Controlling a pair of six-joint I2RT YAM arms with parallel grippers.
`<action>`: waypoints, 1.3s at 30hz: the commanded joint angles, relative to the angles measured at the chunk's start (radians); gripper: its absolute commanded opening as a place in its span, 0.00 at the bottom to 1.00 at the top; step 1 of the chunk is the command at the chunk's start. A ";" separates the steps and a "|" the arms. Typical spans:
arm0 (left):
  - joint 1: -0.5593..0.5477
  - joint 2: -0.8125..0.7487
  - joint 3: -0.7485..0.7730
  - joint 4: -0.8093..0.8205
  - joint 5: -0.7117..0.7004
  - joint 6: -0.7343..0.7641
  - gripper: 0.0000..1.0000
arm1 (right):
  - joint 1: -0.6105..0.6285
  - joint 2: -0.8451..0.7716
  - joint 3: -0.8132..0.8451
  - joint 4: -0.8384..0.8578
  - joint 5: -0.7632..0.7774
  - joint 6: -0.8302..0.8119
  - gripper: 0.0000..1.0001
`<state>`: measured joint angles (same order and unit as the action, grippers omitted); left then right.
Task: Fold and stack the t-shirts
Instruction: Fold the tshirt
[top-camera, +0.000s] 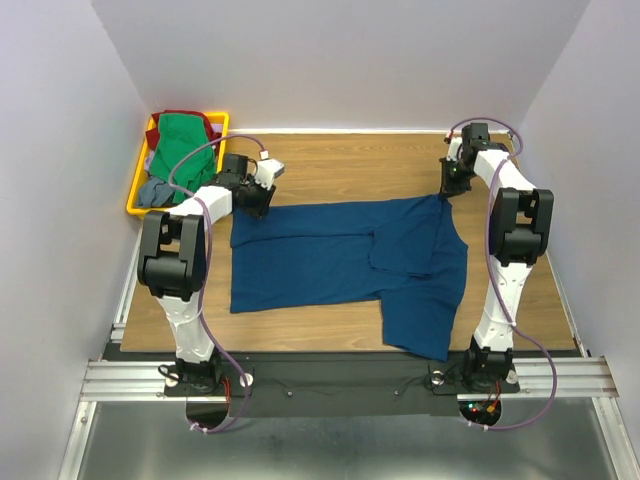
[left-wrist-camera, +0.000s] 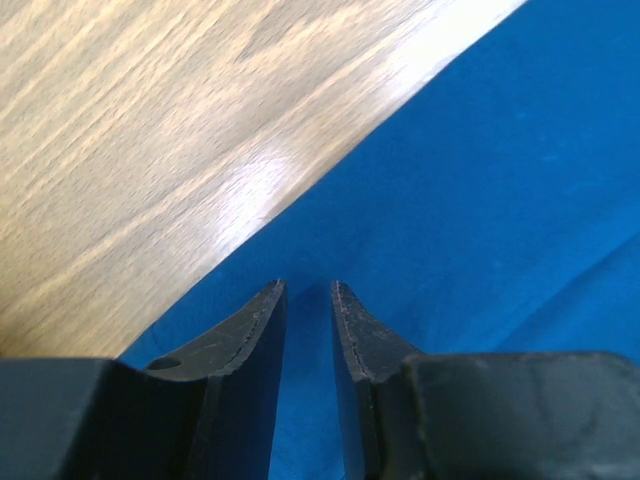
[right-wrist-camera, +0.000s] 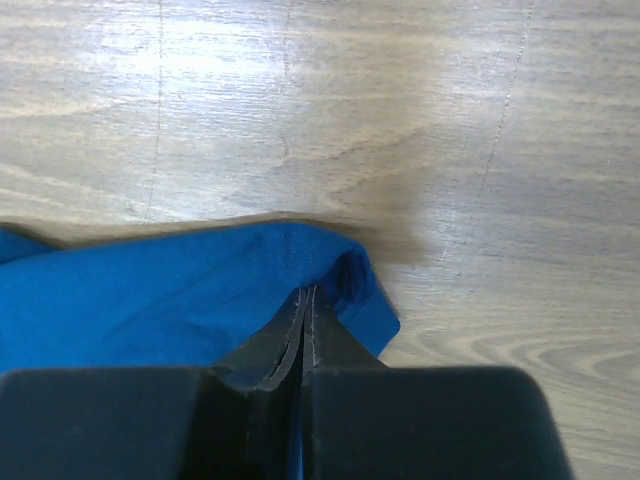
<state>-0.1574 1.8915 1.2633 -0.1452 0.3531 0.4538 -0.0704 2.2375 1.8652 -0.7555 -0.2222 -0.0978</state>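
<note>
A large blue t-shirt (top-camera: 340, 255) lies spread on the wooden table, its right part folded over with a flap hanging toward the near edge. My left gripper (top-camera: 252, 205) stands at the shirt's far left corner. In the left wrist view its jaws (left-wrist-camera: 308, 285) are open with a narrow gap, and blue cloth (left-wrist-camera: 480, 180) lies under them. My right gripper (top-camera: 447, 190) is at the far right corner. Seen from the right wrist, it (right-wrist-camera: 308, 292) is shut on a bunched corner of the blue t-shirt (right-wrist-camera: 150, 300). Green (top-camera: 180, 140), dark red (top-camera: 186, 114) and grey-blue (top-camera: 155, 190) t-shirts lie piled in the tray.
A yellow plastic tray (top-camera: 133, 190) sits at the far left corner of the table, against the left wall. White walls close in the table (top-camera: 350, 160) on three sides. Bare wood shows behind the shirt and along the near edge.
</note>
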 joint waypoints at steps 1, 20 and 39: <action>0.019 0.027 0.030 0.015 -0.048 -0.017 0.34 | -0.009 -0.018 0.012 0.031 -0.003 0.010 0.01; 0.044 0.250 0.240 -0.048 -0.060 -0.056 0.20 | -0.058 0.069 0.081 0.085 0.158 -0.066 0.01; 0.036 0.215 0.579 -0.186 0.081 0.017 0.37 | -0.058 -0.078 0.189 0.074 0.064 -0.111 0.78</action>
<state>-0.1242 2.2837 1.8179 -0.2783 0.3679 0.4126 -0.1230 2.3997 2.1178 -0.6987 -0.1009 -0.1616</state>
